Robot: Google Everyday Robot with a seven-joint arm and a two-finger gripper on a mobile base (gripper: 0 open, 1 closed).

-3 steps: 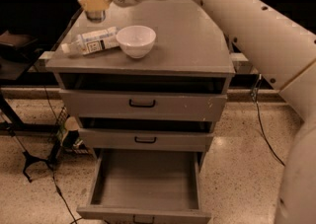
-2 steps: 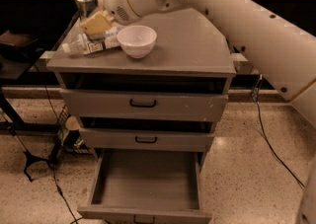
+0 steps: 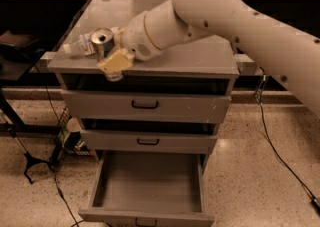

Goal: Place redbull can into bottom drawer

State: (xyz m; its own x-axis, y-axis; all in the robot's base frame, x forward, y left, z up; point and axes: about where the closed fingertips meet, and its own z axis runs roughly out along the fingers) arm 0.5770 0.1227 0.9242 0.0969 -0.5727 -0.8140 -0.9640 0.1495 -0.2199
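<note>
The redbull can (image 3: 102,38) shows its silver top and pull tab and is tilted toward the camera at the front left edge of the cabinet top (image 3: 200,58). My gripper (image 3: 112,60) is shut on it. One yellowish finger (image 3: 116,62) lies across the can's body, and the can's lower end hangs just past the front edge. The bottom drawer (image 3: 150,216) is pulled open below, and its grey tray holds nothing I can see. The arm (image 3: 240,16) reaches in from the right.
A white plastic bottle (image 3: 75,47) lies on its side at the cabinet's left edge, just behind the can. The two upper drawers (image 3: 145,104) are pushed in. A dark stand (image 3: 30,163) and cables (image 3: 270,136) are on the floor on both sides.
The gripper has come forward and down from the back left of the cabinet top to its front edge, and the can has come with it. The arm now hides the white bowl.
</note>
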